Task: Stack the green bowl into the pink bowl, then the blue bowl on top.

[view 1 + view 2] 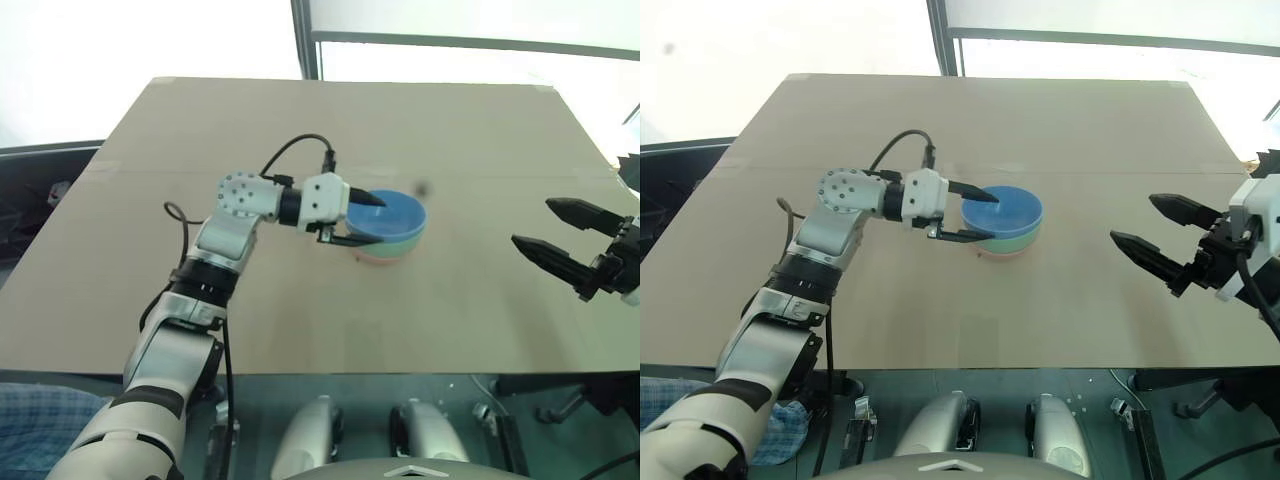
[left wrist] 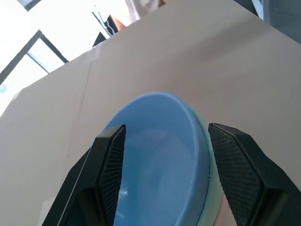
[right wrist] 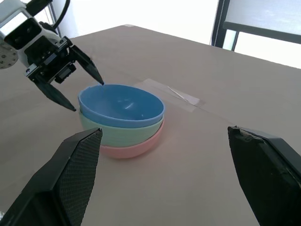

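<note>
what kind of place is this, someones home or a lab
Probably a lab or test room, not a home: a bare table covered in taped brown cardboard holds just the three stacked plastic bowls, with large bright windows behind.

Pink bowl (image 3: pixel 136 146) and green bowl (image 3: pixel 123 132) under blue bowl (image 3: pixel 121 104), outer sides showing; small dark speck (image 1: pixel 422 186) on table too small to tell
</note>
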